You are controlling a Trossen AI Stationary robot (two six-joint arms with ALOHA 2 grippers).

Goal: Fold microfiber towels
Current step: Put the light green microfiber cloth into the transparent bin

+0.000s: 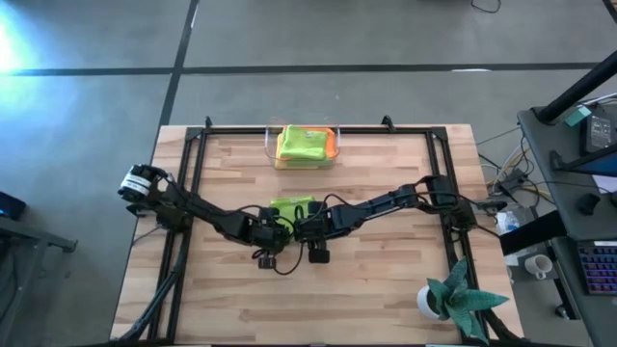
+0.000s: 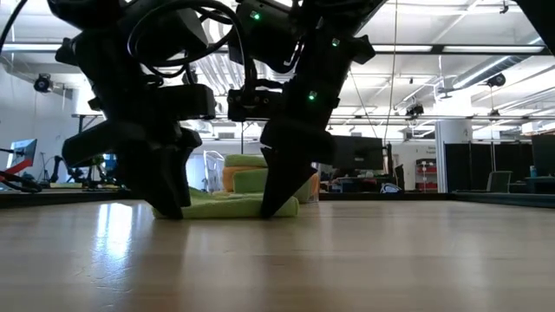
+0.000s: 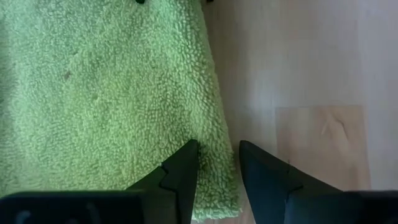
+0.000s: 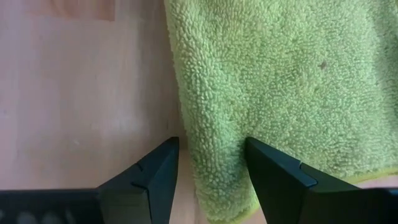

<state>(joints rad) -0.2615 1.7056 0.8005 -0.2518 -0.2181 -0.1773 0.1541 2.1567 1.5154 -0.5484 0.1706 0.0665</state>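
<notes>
A lime green microfiber towel (image 1: pixel 292 205) lies flat on the wooden table's middle. Both grippers stand over its near side. My left gripper (image 3: pixel 217 146) is open at the towel's near left corner, one finger over the cloth (image 3: pixel 112 93), the other over bare wood. My right gripper (image 4: pixel 211 142) is open at the near right corner, its fingers either side of the towel's near edge (image 4: pixel 205 162). In the low view both sets of fingers reach down to table height at the two ends of the towel (image 2: pixel 227 206). My left gripper comes at the towel steeply from above, with the strip along its near edge (image 3: pixel 219 168) between the open fingers; whether a finger touches the cloth I cannot tell. My right gripper stands the same way over the same edge (image 4: pixel 214 180); touch cannot be told either.
A clear plastic bin (image 1: pixel 271 145) at the table's far middle holds folded towels, orange, yellow and green (image 1: pixel 302 145). A teal spiky plant in a white pot (image 1: pixel 458 294) stands at the near right corner. Black frame rails (image 1: pixel 198 154) run along the table's sides.
</notes>
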